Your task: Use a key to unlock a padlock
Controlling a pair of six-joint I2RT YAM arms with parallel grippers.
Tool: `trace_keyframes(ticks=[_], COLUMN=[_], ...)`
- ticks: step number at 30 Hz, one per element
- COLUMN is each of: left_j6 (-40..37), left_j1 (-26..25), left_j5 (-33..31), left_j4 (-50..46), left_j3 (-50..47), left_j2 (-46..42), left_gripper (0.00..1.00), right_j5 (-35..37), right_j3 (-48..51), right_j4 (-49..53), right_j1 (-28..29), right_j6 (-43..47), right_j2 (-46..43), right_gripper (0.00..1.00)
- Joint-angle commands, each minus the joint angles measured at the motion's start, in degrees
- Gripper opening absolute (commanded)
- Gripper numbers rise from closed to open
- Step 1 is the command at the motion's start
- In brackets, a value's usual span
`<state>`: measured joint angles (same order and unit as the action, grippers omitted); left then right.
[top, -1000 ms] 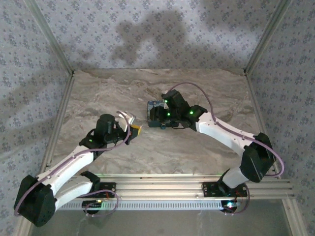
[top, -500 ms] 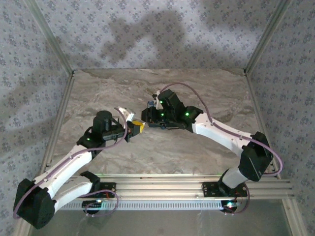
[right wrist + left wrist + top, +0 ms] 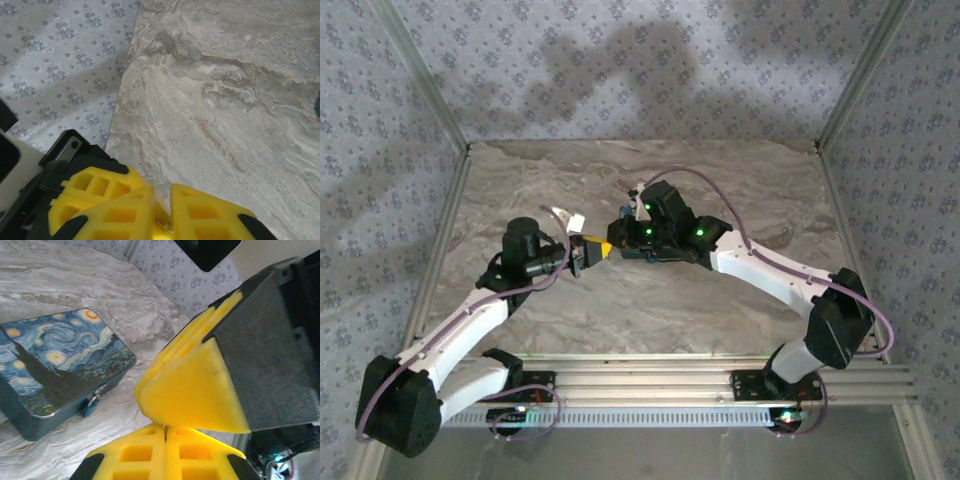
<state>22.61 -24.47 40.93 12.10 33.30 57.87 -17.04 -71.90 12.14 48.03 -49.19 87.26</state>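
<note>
The tin box, printed with a blue and yellow night sky, lies flat on the marble beneath the right gripper. My left gripper (image 3: 165,432) is shut, with a thin sliver pinched in the seam of its yellow pads that looks like the key (image 3: 164,428). My right gripper (image 3: 161,192) meets it tip to tip, jaws drawn almost together, and a small metal glint of the key (image 3: 170,227) sits low in the gap. In the top view the left gripper (image 3: 600,248) and right gripper (image 3: 617,238) touch above the table's middle.
A small metal and blue piece (image 3: 91,404) hangs at the tin box's near side; what it is I cannot tell. The marble table (image 3: 720,300) is ringed by patterned walls (image 3: 380,150) and aluminium posts (image 3: 850,90).
My right gripper rose a little over the tin box, shifted left and closed its jaws. The left gripper moved up until the two tips met.
</note>
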Motion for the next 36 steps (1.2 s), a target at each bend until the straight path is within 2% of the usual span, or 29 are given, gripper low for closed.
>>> trace_keyframes(ticks=[1,2,7,14,16,22,25,31,36], left_j6=[3.3,3.5,4.5,5.9,6.5,8.4,11.9,21.9,26.6], left_j1=[0.4,0.5,1.1,1.4,1.6,2.5,3.5,3.4,1.7], left_j5=[5.4,6.2,9.6,10.2,10.3,10.6,9.3,9.8,10.1], left_j4=[4.9,4.9,4.0,3.1,2.1,0.6,1.8,16.5,24.5], left_j3=[2.8,3.1,4.3,6.1,6.9,8.2,8.0,5.1,4.3], left_j2=[1.1,1.5,3.4,5.1,5.3,4.6,4.3,7.2,11.1], left_gripper=[0.00,0.00,0.00,0.00,0.14,0.38,0.48,0.49,0.49], right_j5=[-2.0,-2.1,-2.8,-0.4,0.6,2.1,3.4,4.2,4.4], right_j3=[0.8,1.0,3.1,8.5,10.3,13.4,14.2,16.4,17.3], right_j4=[-2.1,-2.6,-5.4,-11.0,-13.5,-18.1,-18.1,-21.6,-24.0], right_j1=[-0.1,-0.1,-0.8,-1.4,-1.7,-3.1,-3.8,-4.9,-5.2], right_j6=[-0.2,-0.1,0.6,0.8,0.5,1.7,1.5,-3.0,-5.9], right_j2=[-0.8,-0.9,-2.0,-4.9,-6.2,-9.1,-9.7,-9.7,-9.7], right_gripper=[0.04,0.00,0.00,0.00,0.00,0.00,0.00,0.00,0.00])
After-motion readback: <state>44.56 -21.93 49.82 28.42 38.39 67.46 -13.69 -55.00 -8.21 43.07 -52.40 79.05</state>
